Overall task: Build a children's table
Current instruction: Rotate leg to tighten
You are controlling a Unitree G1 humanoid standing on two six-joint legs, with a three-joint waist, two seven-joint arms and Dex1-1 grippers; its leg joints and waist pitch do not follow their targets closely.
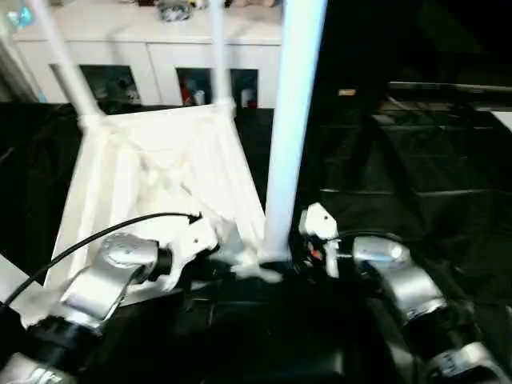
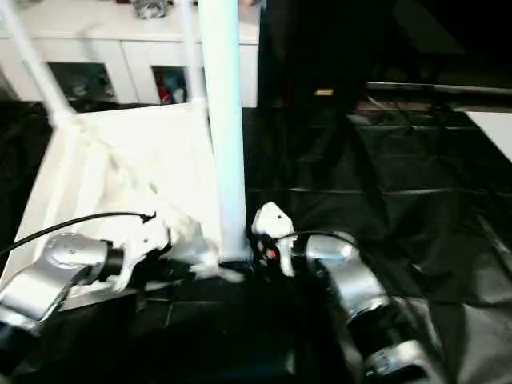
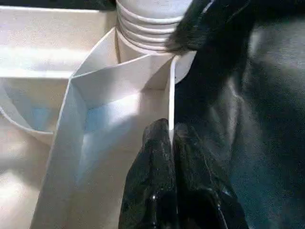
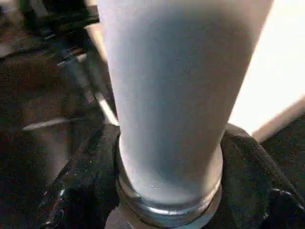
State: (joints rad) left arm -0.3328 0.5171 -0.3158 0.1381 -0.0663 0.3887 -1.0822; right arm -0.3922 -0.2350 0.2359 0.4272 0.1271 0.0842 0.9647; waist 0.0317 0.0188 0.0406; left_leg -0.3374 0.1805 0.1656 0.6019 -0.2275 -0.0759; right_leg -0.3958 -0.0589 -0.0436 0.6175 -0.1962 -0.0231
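The white tabletop (image 1: 160, 160) lies upside down on black cloth, its ribbed underside facing up. Two white legs (image 1: 68, 68) (image 1: 218, 56) stand in its far corners. A third leg (image 1: 292, 120) stands upright at the near right corner, and its threaded base (image 3: 147, 24) sits at the round socket. My right gripper (image 1: 292, 256) is at that leg's foot, its black fingers (image 4: 86, 191) pressed against both sides of the tube. My left gripper (image 3: 171, 136) is pinched shut on the tabletop's thin side wall just beside that corner.
A white cabinet (image 1: 160, 48) with glass doors stands behind the tabletop. Wrinkled black cloth (image 1: 400, 160) covers the floor to the right. A black cable (image 1: 96, 236) arcs over my left forearm.
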